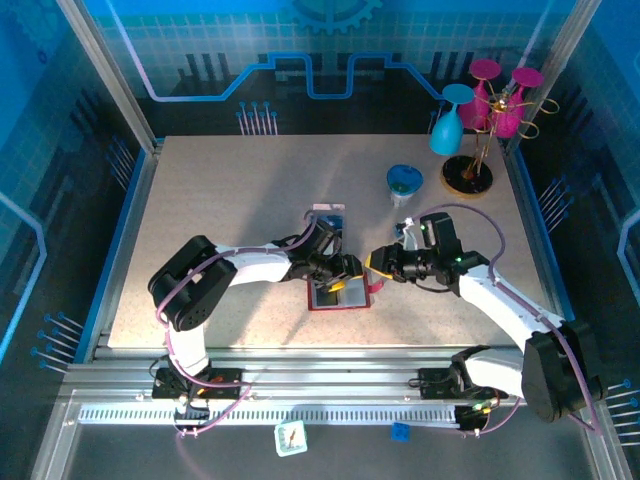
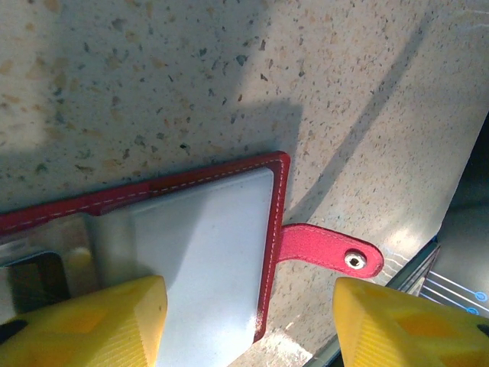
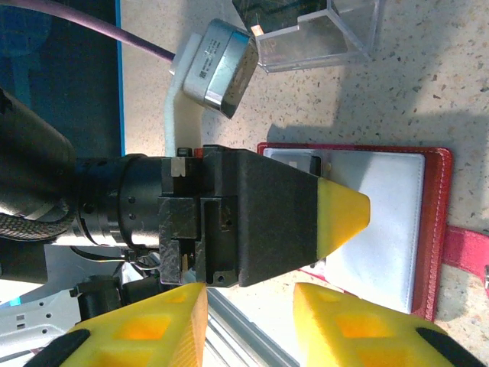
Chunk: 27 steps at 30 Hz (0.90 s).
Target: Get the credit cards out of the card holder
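Looking down from above, we see the card holder (image 1: 338,306) lying open and flat on the table (image 1: 230,190), near its front edge and between the two arms. The left end effector (image 2: 248,329) hangs right over it, released. Its yellow fingers (image 2: 99,321) stand well apart, one above the pale grey inner pocket and the other past the red edge, beside the closing tab (image 2: 330,252), which lies flat with its snap facing up. At the far left of that wrist view a dark credit card (image 2: 34,281) sits in a pocket, partly hidden. The right end effector (image 3: 248,325) is near the holder's tab side, also unclenched, with nothing in the gap between its fingers. From its camera we cannot tell whether the left end effector's yellow tip touches the pocket. A clear plastic box (image 3: 317,34) stands just beyond the holder, with something dark inside. A blue bowl (image 1: 404,181) and a rack of coloured glasses (image 1: 480,130) stand at the far right.
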Available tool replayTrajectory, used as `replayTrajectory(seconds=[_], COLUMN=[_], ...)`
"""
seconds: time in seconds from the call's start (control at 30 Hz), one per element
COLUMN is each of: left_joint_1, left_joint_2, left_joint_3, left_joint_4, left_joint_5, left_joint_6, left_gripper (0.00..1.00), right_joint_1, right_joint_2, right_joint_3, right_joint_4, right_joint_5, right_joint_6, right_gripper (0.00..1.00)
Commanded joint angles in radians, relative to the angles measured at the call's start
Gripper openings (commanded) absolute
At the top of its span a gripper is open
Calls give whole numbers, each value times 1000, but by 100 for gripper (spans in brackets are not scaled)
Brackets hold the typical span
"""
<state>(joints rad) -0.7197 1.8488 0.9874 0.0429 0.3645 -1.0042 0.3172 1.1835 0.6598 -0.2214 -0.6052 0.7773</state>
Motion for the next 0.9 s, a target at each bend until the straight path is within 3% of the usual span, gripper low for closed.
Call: replayTrajectory(seconds=[0.0, 0.5, 0.87], left_joint_1=[-8, -1, 51], left_joint_2=[17, -96, -197], left_joint_3=[13, -31, -152], left_joint_4=[-7, -72, -79], left_joint_5=[17, -28, -59], left_joint_6=[4, 38, 45], left_gripper=[60, 60, 60], right_joint_1=[-17, -11, 59], right_joint_2=[-12, 57, 179], right_joint_3=[-12, -5, 29], right_joint_4=[-21, 8, 63], right_joint_5=[-2, -13, -17], right_joint_6=[-16, -18, -3], right_gripper=[35, 35, 35])
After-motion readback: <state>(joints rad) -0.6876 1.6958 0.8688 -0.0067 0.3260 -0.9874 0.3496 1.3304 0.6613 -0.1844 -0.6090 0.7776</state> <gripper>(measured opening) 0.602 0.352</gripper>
